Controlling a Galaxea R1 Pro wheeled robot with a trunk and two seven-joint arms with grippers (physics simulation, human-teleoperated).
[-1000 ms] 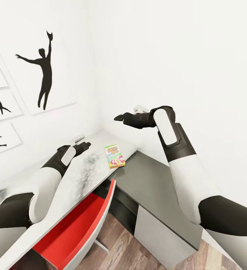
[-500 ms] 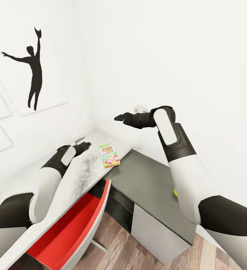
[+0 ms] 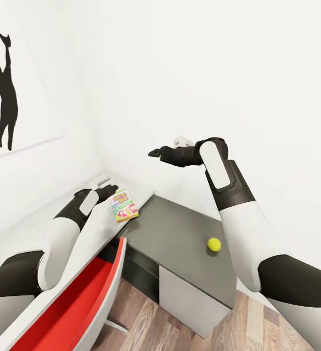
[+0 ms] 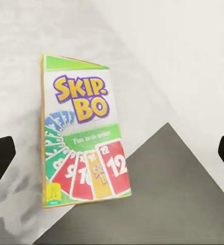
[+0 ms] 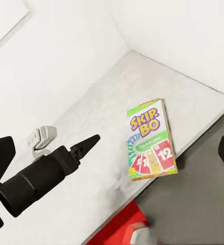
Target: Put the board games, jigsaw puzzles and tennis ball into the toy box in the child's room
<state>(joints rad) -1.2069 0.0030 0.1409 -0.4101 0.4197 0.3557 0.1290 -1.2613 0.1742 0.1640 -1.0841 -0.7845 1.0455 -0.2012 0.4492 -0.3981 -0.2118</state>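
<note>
Swinging rightward, the head camera now shows a small yellow-green tennis ball on the dark grey worktop. Both arms stay raised; left pincer spread beside the orange-green Skip-Bo box, right pincer also spread.

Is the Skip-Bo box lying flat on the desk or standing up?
Lying flat, printed face up. The Skip-Bo box rests on the white desk top near its edge, its whole cover visible from above; nothing props it.

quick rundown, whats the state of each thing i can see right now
Skip-Bo board game: lying flat, face up on the white table, near its edge, not gripped.
tennis ball: resting loose on the dark grey lower top.
red chair: tucked against the table.
left hand: open, empty, beside the game.
right hand: raised, empty, open.
</note>
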